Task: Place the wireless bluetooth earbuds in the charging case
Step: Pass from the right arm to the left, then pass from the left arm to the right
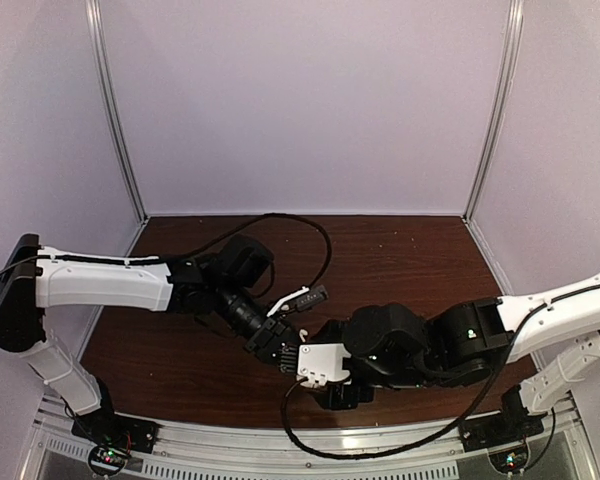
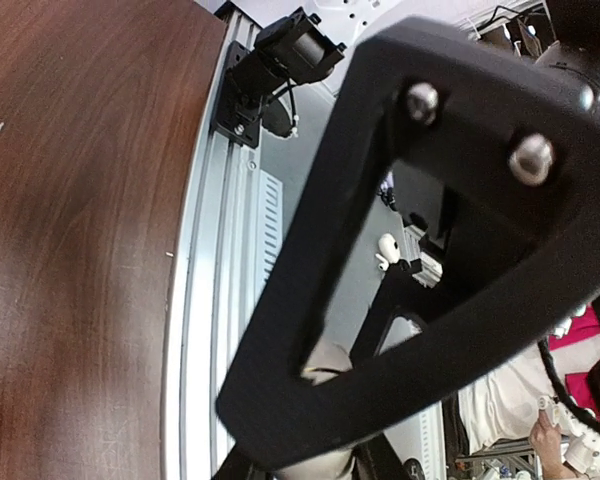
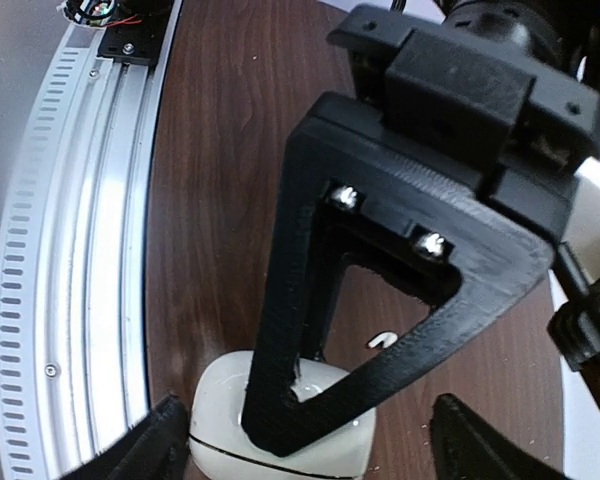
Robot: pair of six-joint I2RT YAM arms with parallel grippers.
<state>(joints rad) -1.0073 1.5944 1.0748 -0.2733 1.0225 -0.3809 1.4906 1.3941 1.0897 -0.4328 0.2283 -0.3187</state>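
The white charging case (image 3: pixel 212 425) is held in the air above the dark wood table near its front rail. It lies between my right gripper's (image 3: pixel 315 445) spread fingers (image 3: pixel 160 445), so that gripper is open around it. My left gripper (image 1: pixel 277 347) reaches in from the side and holds the case between its fingers. Its jaws stand close together. In the left wrist view a whitish surface shows at my left gripper (image 2: pixel 315 465). A tiny white curved piece (image 3: pixel 383 341), perhaps an earbud, lies on the table beyond the case.
The aluminium front rail (image 3: pixel 70 250) runs right beside the table. Both arms meet above the table's front centre (image 1: pixel 310 350), with a black cable (image 1: pixel 320 240) looping behind them. White walls enclose the table (image 1: pixel 400 260) at the back and sides.
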